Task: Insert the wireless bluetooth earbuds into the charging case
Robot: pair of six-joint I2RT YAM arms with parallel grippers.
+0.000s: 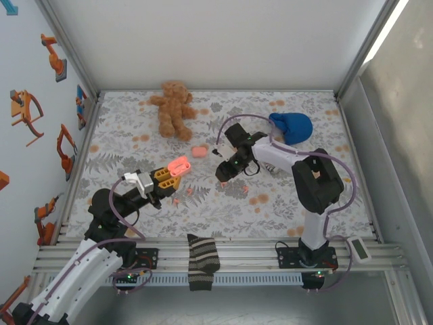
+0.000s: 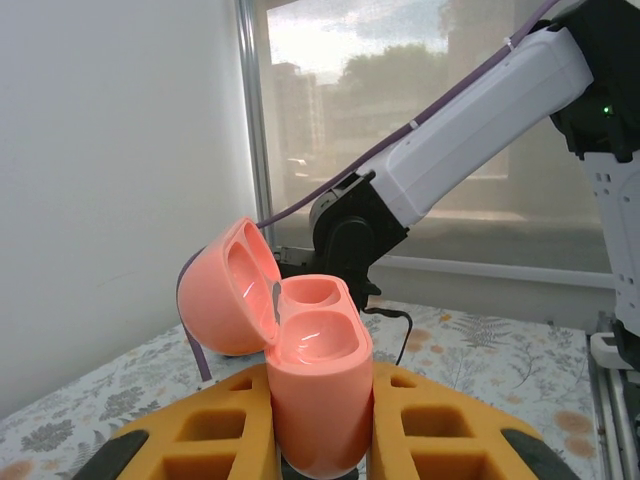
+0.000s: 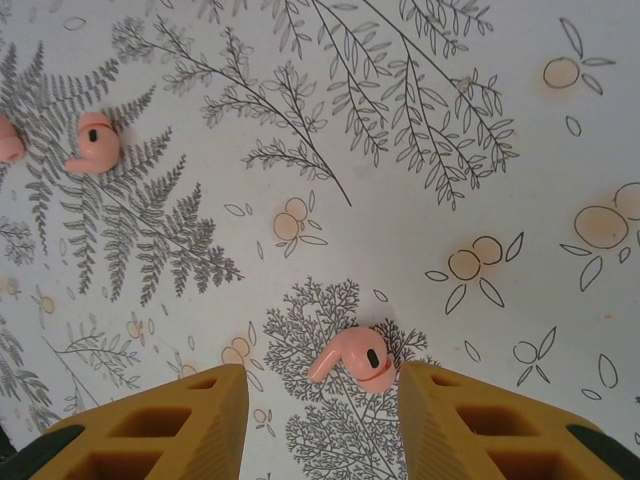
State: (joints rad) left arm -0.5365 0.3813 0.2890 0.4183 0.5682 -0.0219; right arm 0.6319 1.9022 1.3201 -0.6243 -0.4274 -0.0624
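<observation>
The left gripper (image 2: 320,425) is clamped on the lower body of the charging case (image 2: 316,365), its yellow fingers (image 2: 215,425) pressed against both sides. The case stands upright in the grip, long axis roughly level, mouth facing up. Its lid (image 2: 225,300) is swung open and leans back to the left in the left wrist view, and both wells look empty. From above, the left gripper (image 1: 166,173) holds the case (image 1: 179,166) over the left middle of the patterned table (image 1: 284,203).

The right gripper (image 3: 322,395) hangs fingers down over the table with its jaws apart, holding nothing. One earbud (image 3: 352,360) lies on the cloth between the fingertips, just beside the right-hand one; contact cannot be told. Its stem points to the lower left of the right wrist view and its bulb to the right, so the long axis runs slantwise across the gap. Another earbud (image 3: 95,145) lies well apart at the upper left.
</observation>
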